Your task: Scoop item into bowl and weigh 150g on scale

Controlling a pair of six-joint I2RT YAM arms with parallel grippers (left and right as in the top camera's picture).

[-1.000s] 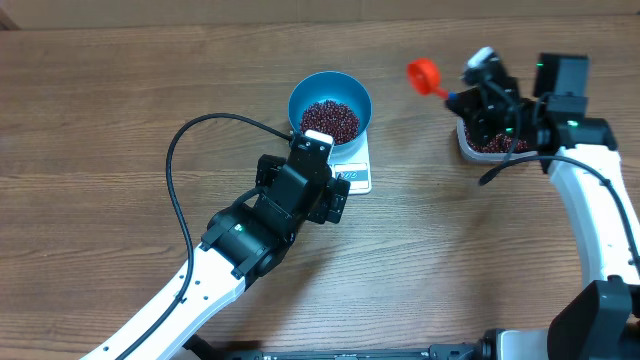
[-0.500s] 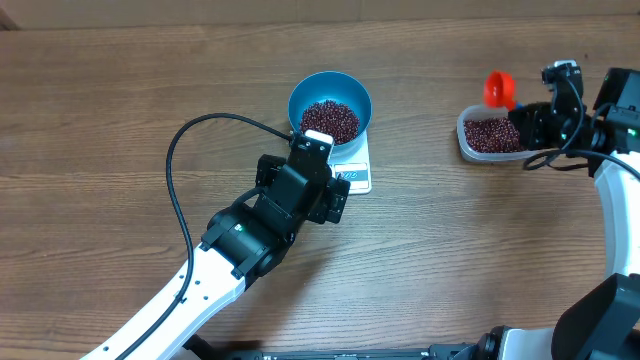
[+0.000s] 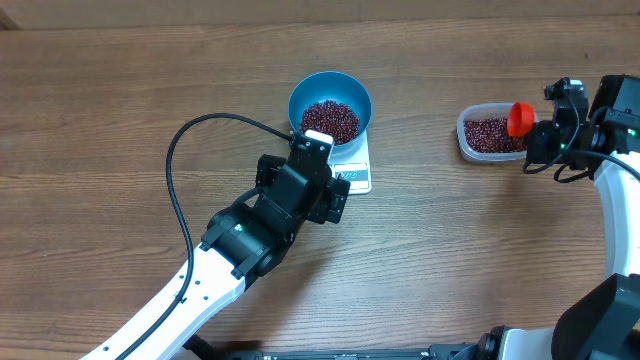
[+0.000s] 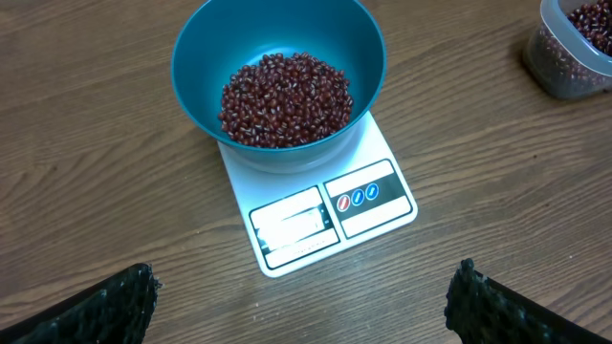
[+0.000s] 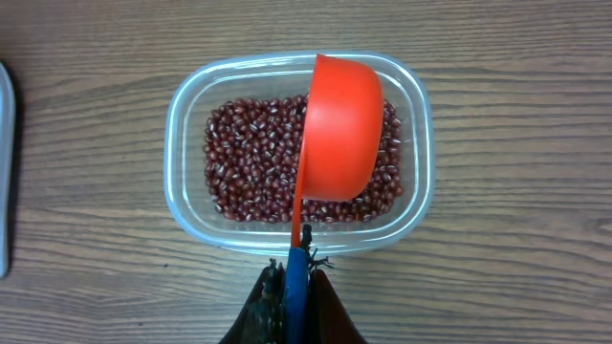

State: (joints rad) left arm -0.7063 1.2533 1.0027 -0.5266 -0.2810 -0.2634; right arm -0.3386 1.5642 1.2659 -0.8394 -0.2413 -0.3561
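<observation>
Looks like a robotics lab: wood-grain table [image 3: 90, 120], cabled robot arms [image 3: 215, 275].

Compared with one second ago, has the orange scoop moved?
Yes. The orange scoop moved rightward, from left of the clear tub to over its right end.

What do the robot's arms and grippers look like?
The left arm and right arm are white tubes with chunky black joints. A thin black cable loops out from the left arm. The left gripper has black, bumpy fingers; the right gripper's look dark and narrow.
</observation>
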